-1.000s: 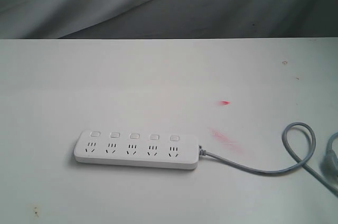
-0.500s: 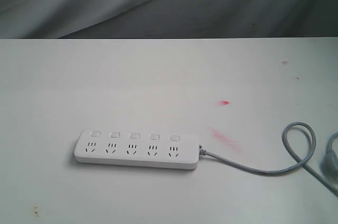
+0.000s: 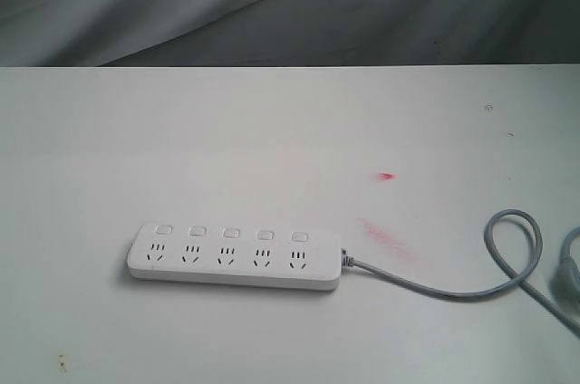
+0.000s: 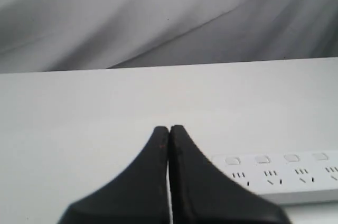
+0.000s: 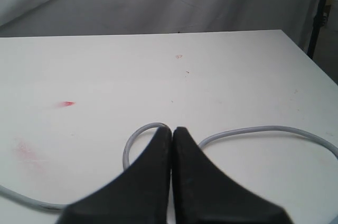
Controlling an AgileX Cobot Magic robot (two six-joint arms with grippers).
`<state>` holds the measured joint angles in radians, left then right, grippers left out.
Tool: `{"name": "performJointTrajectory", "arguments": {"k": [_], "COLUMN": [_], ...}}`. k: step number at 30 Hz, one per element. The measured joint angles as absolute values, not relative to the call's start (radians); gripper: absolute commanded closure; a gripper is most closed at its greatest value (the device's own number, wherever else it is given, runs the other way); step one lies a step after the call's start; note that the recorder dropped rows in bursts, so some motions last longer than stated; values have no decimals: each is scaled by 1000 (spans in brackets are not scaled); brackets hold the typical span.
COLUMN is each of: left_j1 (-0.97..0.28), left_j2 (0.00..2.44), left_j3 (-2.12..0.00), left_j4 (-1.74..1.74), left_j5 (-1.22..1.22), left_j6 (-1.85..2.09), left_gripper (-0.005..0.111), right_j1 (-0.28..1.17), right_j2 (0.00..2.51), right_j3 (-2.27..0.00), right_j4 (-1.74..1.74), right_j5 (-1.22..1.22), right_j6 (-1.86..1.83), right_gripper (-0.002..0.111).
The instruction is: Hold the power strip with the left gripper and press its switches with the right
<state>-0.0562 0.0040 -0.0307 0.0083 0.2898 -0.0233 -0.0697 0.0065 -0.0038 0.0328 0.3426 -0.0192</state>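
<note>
In the exterior view, the power strip (image 3: 234, 257) lies flat on the white table (image 3: 272, 130), towards the near edge and left of the middle, its length running across the view; the switches (image 3: 230, 234) sit in a row of five along its far side, one above each socket; the grey cord (image 3: 513, 213) leaves its right end, curves over the table and curls into a loop near the right edge; a small red mark (image 3: 387, 176) and a pale red smear (image 3: 385, 237) show on the table beyond that end; grey cloth (image 3: 272, 4) hangs behind the table; we see neither arm here.

In the left wrist view, the left gripper (image 4: 169, 129) hangs above bare table, its two black fingers pressed together with nothing between them; the power strip lies beside it, apart from it, with four of its buttons in view.

In the right wrist view, the right gripper (image 5: 172, 130) has its fingers closed flat against each other and grips nothing; below and beyond its tips the cord lies in two loops on the table; we cannot tell whether the tips touch it; the power strip is outside this view.
</note>
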Motion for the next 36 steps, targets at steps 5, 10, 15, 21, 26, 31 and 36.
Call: {"name": "performJointTrajectory", "arguments": {"k": [5, 10, 15, 21, 26, 31, 36], "left_j1": [-56, -56, -56, -56, -56, -56, -56], "left_j2": [4, 4, 4, 4, 4, 4, 4], "left_j3": [-27, -27, -27, -27, -27, -27, -27], "left_j4": [8, 8, 8, 8, 8, 8, 8], "left_j5": [369, 380, 384, 388, 388, 388, 388], "left_j6": [-23, -23, -23, -23, -23, -23, -25], "left_gripper": [106, 106, 106, 106, 106, 106, 106], "right_j1": [-70, -70, -70, -70, -70, -70, -70], "right_j2": [6, 6, 6, 6, 6, 6, 6], "right_j3": [-4, -4, -4, -4, -4, -4, -4], "right_j4": [33, 33, 33, 33, 33, 33, 33], "right_j5": [343, 343, 343, 343, 343, 343, 343], "right_j6": [-19, -19, -19, -19, -19, -19, -19], "right_gripper": [108, 108, 108, 108, 108, 108, 108]}}
